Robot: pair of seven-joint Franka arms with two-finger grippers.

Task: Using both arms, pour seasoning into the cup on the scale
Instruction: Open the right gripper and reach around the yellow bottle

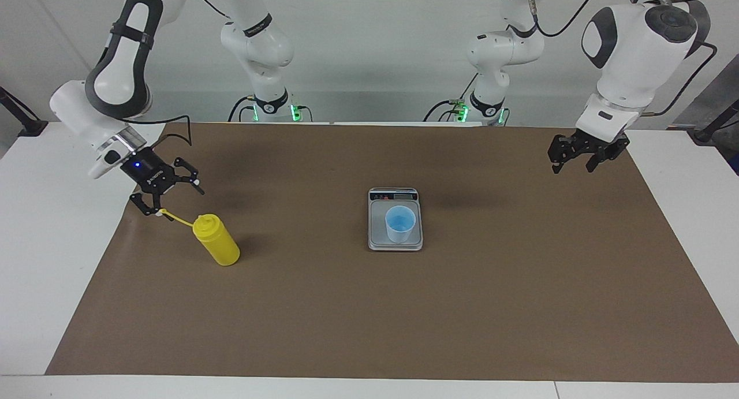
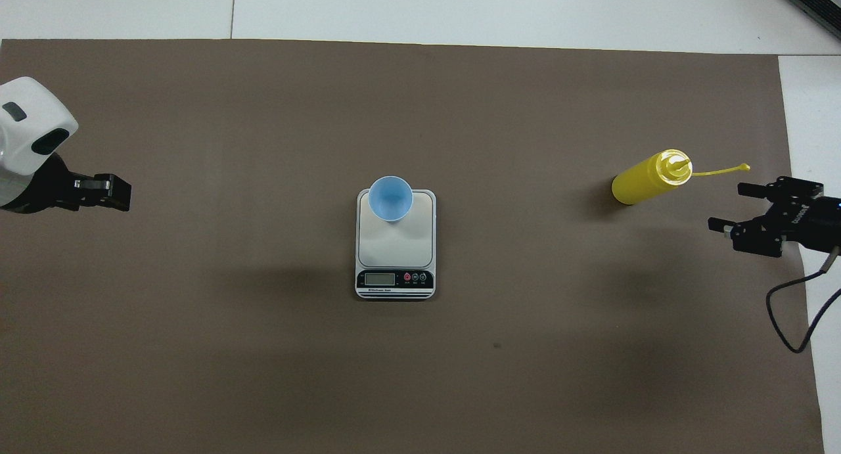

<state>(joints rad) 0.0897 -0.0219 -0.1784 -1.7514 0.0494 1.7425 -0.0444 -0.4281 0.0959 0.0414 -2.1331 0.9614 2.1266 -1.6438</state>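
The seasoning bottle (image 1: 216,248) stands upright on the brown mat (image 1: 369,318) toward the right arm's end, its cap strap (image 1: 176,218) sticking out sideways. The right gripper (image 1: 172,198) hangs tilted over the mat's edge, pincer wide. The facing view puts one fingertip at the strap's end; overhead shows a gap. At mid-mat, the blue cup (image 1: 400,223) sits on the scale (image 1: 395,244). The left gripper (image 1: 571,167) waits over the mat's other end; its pincer is mostly open.
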